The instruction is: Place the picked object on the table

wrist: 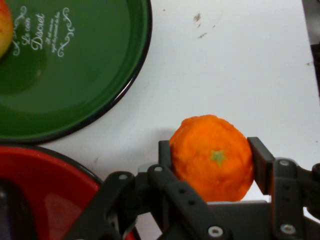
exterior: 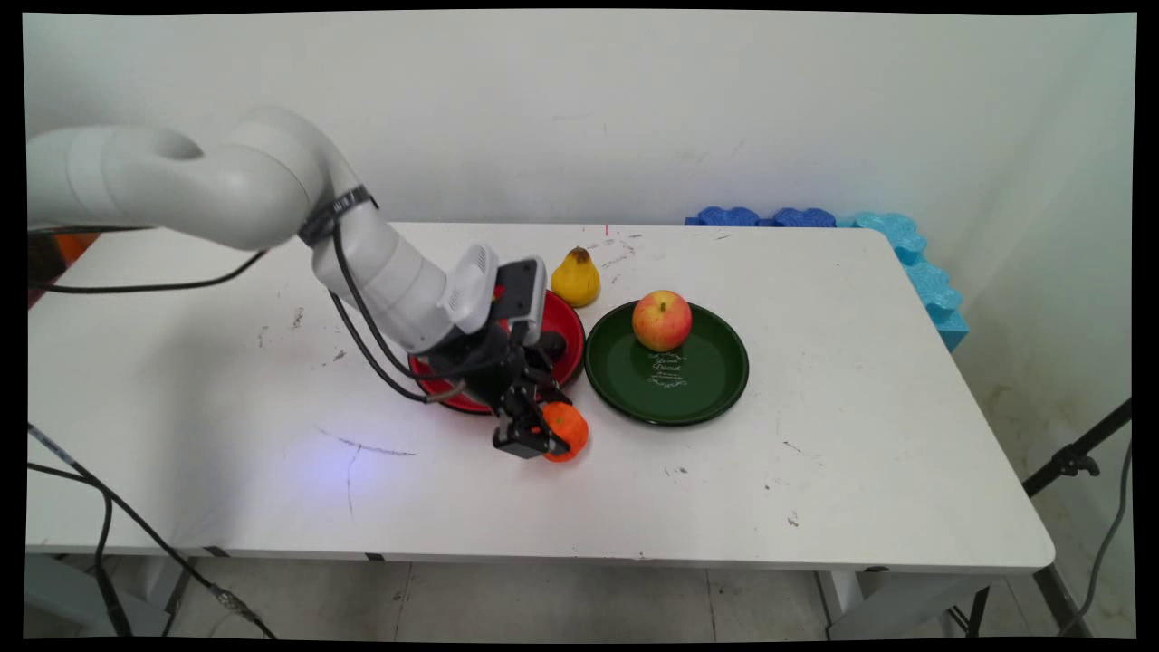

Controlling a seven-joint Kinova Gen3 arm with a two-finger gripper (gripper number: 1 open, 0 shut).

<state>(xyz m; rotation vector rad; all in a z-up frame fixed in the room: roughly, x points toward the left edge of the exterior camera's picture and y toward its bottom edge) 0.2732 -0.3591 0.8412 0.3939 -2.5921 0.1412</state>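
Note:
An orange (wrist: 212,157) with a small green stem mark sits between the two black fingers of my gripper (wrist: 210,155), which press on both its sides. In the main view the gripper (exterior: 543,439) holds the orange (exterior: 569,429) just in front of the red plate (exterior: 563,319) and left of the green plate (exterior: 668,388). Whether the orange touches the table I cannot tell. A red-yellow apple (exterior: 662,320) stands on the green plate's far side.
A yellow pear (exterior: 576,277) stands behind the red plate. A dark object (exterior: 553,345) lies on the red plate, partly hidden by the hand. Blue foam blocks (exterior: 892,244) line the table's far right corner. Black cables (exterior: 362,335) hang from the arm.

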